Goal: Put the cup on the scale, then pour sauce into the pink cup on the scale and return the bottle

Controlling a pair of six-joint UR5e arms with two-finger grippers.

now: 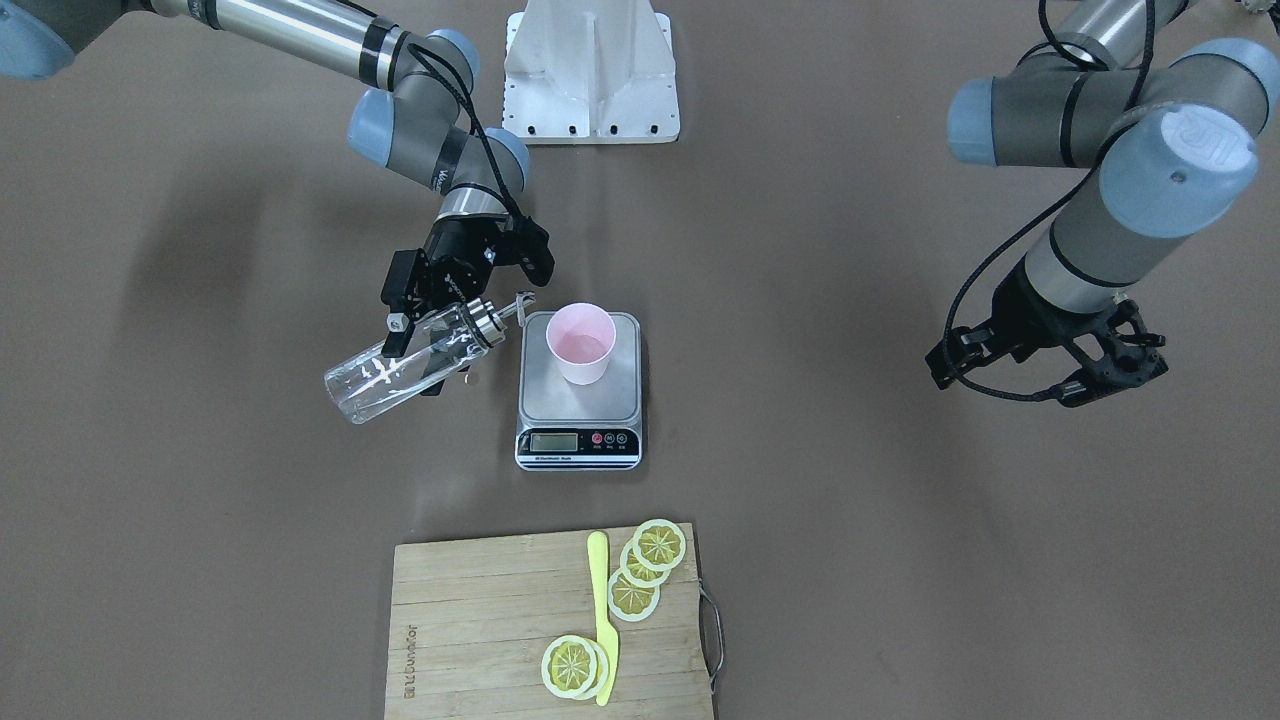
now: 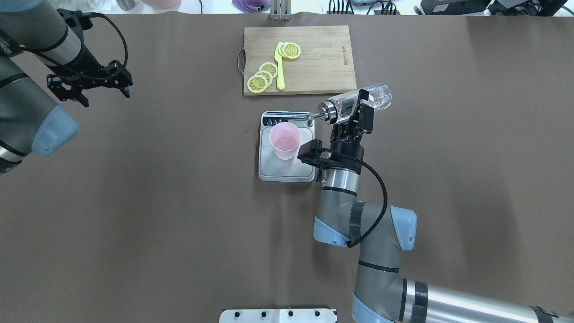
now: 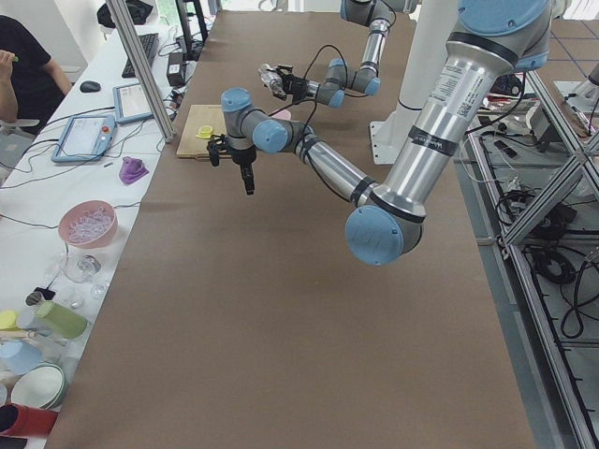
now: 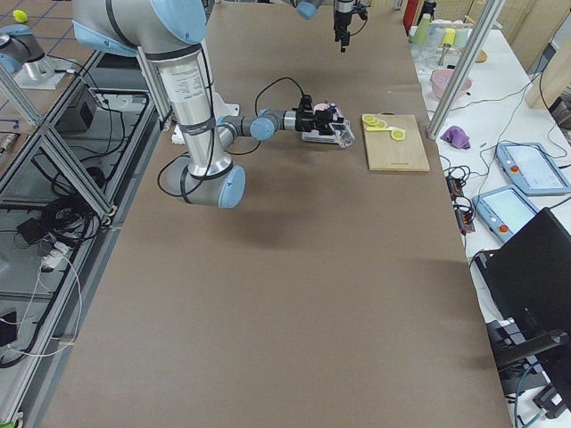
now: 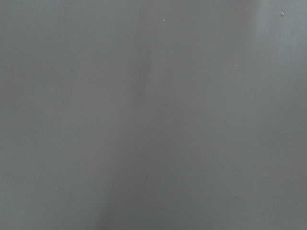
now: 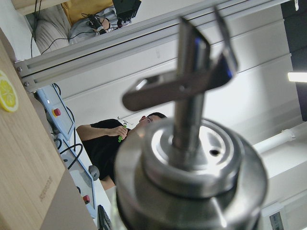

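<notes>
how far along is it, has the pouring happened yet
Done: the pale pink plastic cup stands on the silver kitchen scale. In hand: the right gripper holds the clear glass bottle tilted, spout near the cup's rim; no stream visible. Remaining: likely the last of the pour, then returning the bottle.

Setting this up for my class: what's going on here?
The right hand holds the bottle tipped on its side, with the spout near the cup but not over it. The cup stands on the scale. The left hand hangs open and empty, off to the side.
</notes>
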